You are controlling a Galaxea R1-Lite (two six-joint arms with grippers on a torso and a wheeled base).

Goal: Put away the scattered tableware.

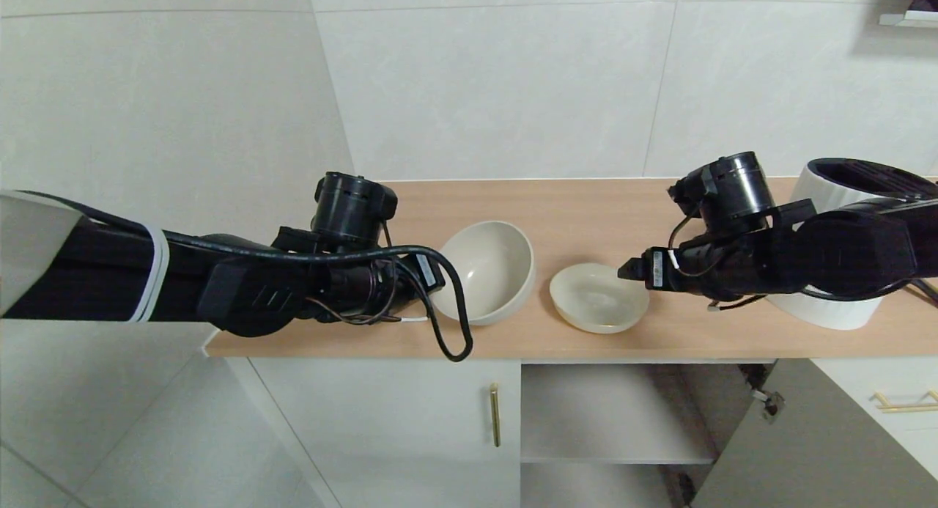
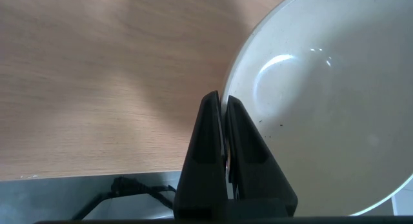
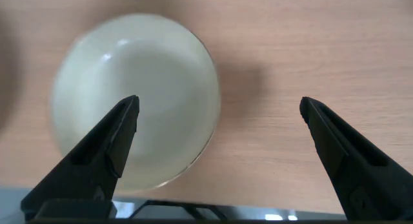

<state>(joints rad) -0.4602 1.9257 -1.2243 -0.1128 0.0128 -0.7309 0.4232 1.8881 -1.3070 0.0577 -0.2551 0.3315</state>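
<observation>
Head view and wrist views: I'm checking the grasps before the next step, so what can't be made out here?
- Large bowl: in the head view, the left wrist and its cable hide the rim where the left end effector clamps it.
- White container: in the head view, the right arm covers most of it, so its contents are unseen.
- Right end effector: open by the small bowl; the right wrist view doesn't show its height above the bowl.

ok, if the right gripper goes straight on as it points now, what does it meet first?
Most likely the small bowl: the open right gripper straddles its rim, one finger over the bowl, the other over bare countertop. Depth is unclear, so it could land on the wood beside it.
</observation>
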